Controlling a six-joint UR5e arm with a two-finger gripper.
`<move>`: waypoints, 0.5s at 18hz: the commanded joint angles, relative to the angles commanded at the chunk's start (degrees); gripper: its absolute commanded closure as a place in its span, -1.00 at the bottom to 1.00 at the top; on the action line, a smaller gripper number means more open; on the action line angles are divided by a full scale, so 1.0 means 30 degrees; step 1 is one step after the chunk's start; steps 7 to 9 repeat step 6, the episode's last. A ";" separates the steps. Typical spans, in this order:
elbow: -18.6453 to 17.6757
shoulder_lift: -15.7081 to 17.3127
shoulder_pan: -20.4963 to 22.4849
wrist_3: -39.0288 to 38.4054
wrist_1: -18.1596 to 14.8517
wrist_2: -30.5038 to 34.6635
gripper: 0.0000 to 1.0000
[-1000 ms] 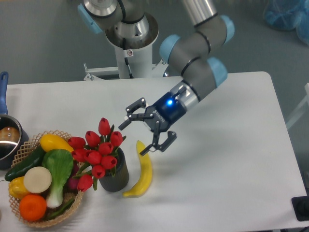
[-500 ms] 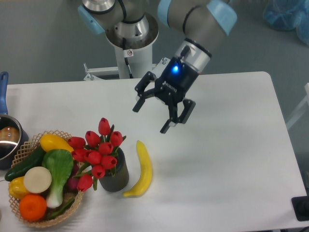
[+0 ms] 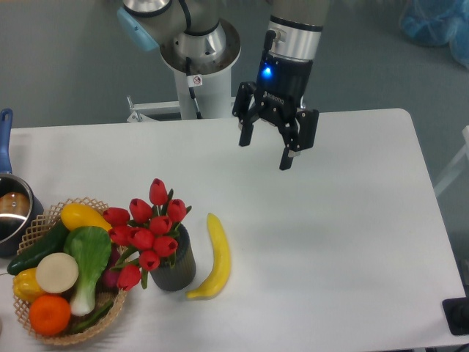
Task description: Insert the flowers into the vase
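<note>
The flowers [image 3: 149,229], a bunch of glossy red tulip buds with green leaves, stand in the vase [image 3: 176,265], a short dark grey cylinder near the table's front left. Their stems are hidden inside it and the buds lean over its left rim. My gripper [image 3: 265,151] hangs open and empty above the middle of the table's far half, well up and to the right of the vase, fingers pointing down.
A yellow banana [image 3: 213,257] lies just right of the vase. A wicker basket [image 3: 42,220] of vegetables and fruit sits at the front left, touching the flowers. A pot [image 3: 10,213] with a blue handle is at the left edge. The robot base [image 3: 198,66] stands behind the table.
My open gripper has risen and pulled back from beside the banana toward the table's far side, turning to point down at a slant. The flowers, vase and banana have not moved.
</note>
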 joint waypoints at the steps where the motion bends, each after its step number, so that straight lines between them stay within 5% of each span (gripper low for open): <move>1: -0.0030 0.0001 0.0000 0.0529 -0.0145 0.0176 -1.00; 9: -0.0001 0.0088 0.0029 0.1208 -0.0528 0.0940 -1.00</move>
